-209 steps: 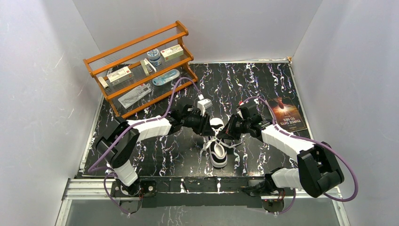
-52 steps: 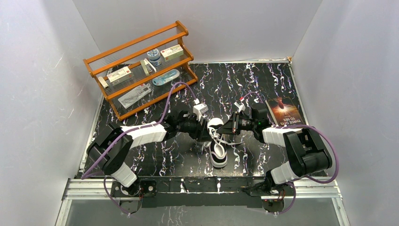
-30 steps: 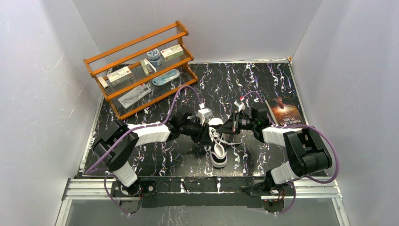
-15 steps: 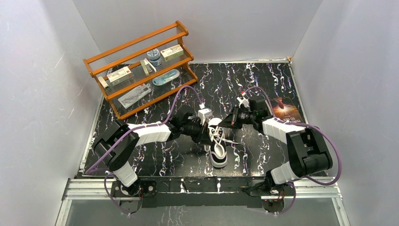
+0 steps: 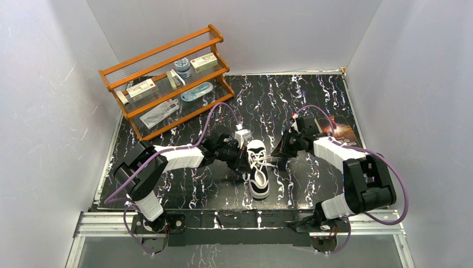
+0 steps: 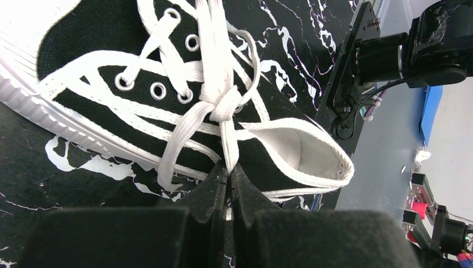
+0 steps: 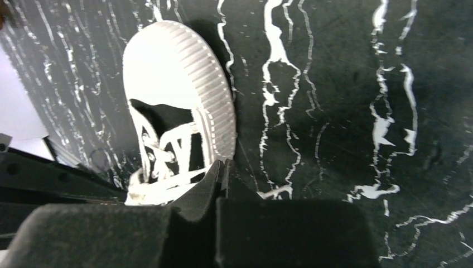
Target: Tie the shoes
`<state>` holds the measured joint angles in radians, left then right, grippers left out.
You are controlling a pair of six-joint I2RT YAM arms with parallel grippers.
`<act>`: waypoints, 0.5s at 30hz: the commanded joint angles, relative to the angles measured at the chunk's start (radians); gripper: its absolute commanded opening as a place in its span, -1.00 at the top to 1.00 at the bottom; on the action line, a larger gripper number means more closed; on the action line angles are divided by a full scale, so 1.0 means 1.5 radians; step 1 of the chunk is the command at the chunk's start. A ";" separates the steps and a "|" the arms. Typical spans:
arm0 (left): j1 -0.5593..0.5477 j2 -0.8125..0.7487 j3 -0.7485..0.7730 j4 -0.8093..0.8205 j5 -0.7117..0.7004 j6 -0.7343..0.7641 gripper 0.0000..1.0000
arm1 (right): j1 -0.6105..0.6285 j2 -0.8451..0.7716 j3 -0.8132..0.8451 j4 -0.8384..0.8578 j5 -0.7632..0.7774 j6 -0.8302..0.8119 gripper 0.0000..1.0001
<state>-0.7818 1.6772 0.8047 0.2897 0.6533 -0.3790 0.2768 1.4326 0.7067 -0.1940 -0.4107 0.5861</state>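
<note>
Found the sneaker (image 5: 258, 174) at centre of the top view on the bench (image 5: 184, 190), between both tools. Saw only from the left wrist: left tool (image 6: 228, 177) pinched together on a lace (image 6: 225, 148) just below the knot (image 6: 223, 106). Caught in the right wrist view: right tool (image 7: 221, 167) closed on a second lace (image 7: 162, 190), beside the ribbed white toe cap (image 7: 173, 84).
</note>
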 commanded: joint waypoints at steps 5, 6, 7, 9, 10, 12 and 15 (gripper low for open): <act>-0.004 0.001 0.004 -0.057 -0.007 0.004 1.00 | -0.011 -0.005 0.034 -0.070 0.104 -0.054 1.00; -0.004 0.000 0.003 -0.062 -0.010 0.004 1.00 | -0.012 -0.006 0.036 -0.074 0.114 -0.056 1.00; -0.004 0.000 0.002 -0.068 -0.015 0.004 1.00 | -0.013 -0.006 0.037 -0.078 0.119 -0.059 1.00; -0.004 0.003 -0.001 -0.076 -0.021 -0.001 1.00 | -0.013 0.000 0.039 -0.088 0.129 -0.064 1.00; -0.004 0.004 -0.005 -0.078 -0.024 -0.004 1.00 | -0.014 0.003 0.037 -0.089 0.130 -0.065 1.00; -0.004 0.005 -0.013 -0.078 -0.028 -0.015 1.00 | -0.015 0.004 0.033 -0.092 0.141 -0.067 1.00; -0.004 0.002 -0.027 -0.078 -0.033 -0.025 1.00 | -0.017 0.006 0.032 -0.099 0.154 -0.073 1.00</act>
<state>-0.7815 1.6772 0.8043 0.2573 0.6353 -0.4015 0.2672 1.4334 0.7250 -0.3130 -0.2604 0.5129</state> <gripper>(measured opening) 0.013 0.011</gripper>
